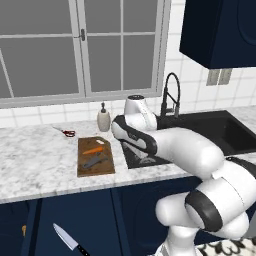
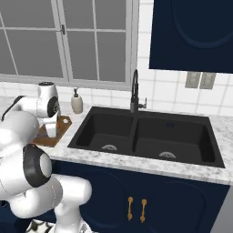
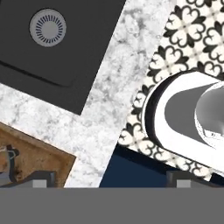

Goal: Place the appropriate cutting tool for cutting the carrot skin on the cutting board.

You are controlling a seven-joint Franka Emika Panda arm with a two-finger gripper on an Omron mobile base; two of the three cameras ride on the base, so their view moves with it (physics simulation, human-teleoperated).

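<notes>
On the cutting board (image 1: 95, 157) lie the carrot (image 1: 93, 150) and, just nearer, the peeler (image 1: 95, 161). Scissors (image 1: 67, 132) lie behind the board to its left, the sink (image 1: 220, 131) to its right, and the knife (image 1: 69, 239) in the open drawer before it.

base views flank arm, sharing sink (image 1: 220, 131); hand view downward

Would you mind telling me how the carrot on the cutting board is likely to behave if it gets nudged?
The carrot looks round and tapered, so it would probably roll in an arc. It seems small and light, likely sliding easily on the flat cutting board.
</notes>
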